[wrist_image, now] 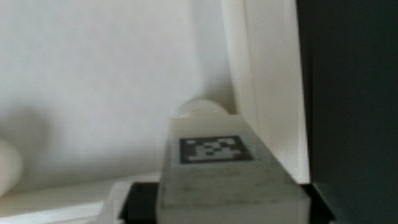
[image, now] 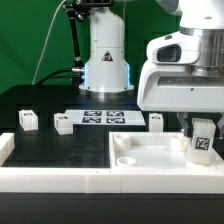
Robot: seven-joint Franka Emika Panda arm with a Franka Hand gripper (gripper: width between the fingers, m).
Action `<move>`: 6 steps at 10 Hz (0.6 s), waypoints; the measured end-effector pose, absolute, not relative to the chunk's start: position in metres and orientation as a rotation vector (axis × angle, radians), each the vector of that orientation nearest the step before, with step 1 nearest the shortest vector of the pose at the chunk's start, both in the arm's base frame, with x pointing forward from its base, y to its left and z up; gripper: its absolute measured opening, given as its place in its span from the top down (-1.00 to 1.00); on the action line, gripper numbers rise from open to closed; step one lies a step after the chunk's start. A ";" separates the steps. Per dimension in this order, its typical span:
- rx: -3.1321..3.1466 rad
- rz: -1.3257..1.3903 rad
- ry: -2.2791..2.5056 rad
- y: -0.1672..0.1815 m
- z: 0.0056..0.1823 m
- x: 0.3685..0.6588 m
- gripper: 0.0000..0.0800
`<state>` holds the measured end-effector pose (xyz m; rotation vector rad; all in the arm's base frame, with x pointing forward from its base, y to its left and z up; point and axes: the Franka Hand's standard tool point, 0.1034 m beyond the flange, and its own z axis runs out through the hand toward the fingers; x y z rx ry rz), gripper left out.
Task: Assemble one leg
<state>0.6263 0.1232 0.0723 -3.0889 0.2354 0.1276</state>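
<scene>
I have the leg (image: pixel 203 147) pinched in my pincer (image: pixel 203 134), one finger on each side of it. It hangs upright with its tag facing the exterior camera. It sits over the panel (image: pixel 150 152), at the exterior view's right and close to that edge. I cannot tell whether its foot touches the panel or hangs just above it.

In the wrist view the leg (wrist_image: pixel 217 165) fills the lower middle, tag toward the lens. The panel's pale surface (wrist_image: pixel 89 90) lies behind it, and a dark strip of counter (wrist_image: pixel 356 100) runs along one side.

Three loose legs stand on the black counter (image: pixel 40 98), well apart from mine. Two are at the exterior view's left (image: pixel 27 119) (image: pixel 63 124), and one (image: pixel 157 121) stands just behind the panel. The marker board (image: pixel 105 117) lies flat between them, in front of my base (image: pixel 105 60). A white rail (image: pixel 60 178) runs along the near side, touching the panel's front edge.
</scene>
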 end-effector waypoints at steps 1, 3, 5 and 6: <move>-3.057 0.137 0.472 0.123 0.072 0.626 0.26; -2.981 0.148 0.806 0.122 0.071 0.626 0.26; -2.885 0.155 1.106 0.123 0.071 0.627 0.26; -2.794 0.164 1.325 0.123 0.071 0.627 0.26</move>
